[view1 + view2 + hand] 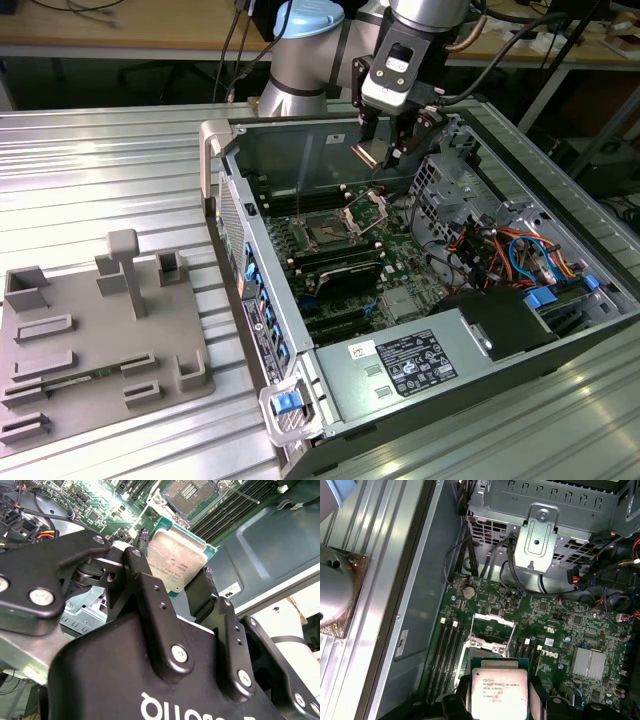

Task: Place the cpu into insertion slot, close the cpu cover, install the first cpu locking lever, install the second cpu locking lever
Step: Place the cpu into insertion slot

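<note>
Silver-topped square cpu (180, 565) is clamped edgewise in black gripper (174, 556) above open grey computer case (290, 150), set on ribbed metal desk (110, 160).

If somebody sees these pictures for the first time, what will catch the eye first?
First comes the cpu, its silver top turned to the second wrist view and its edges clamped in the jaws of the gripper. In the exterior view it hangs above the open computer case. Below, on the green board, the insertion slot lies bare with the cpu cover raised beside it.
</note>
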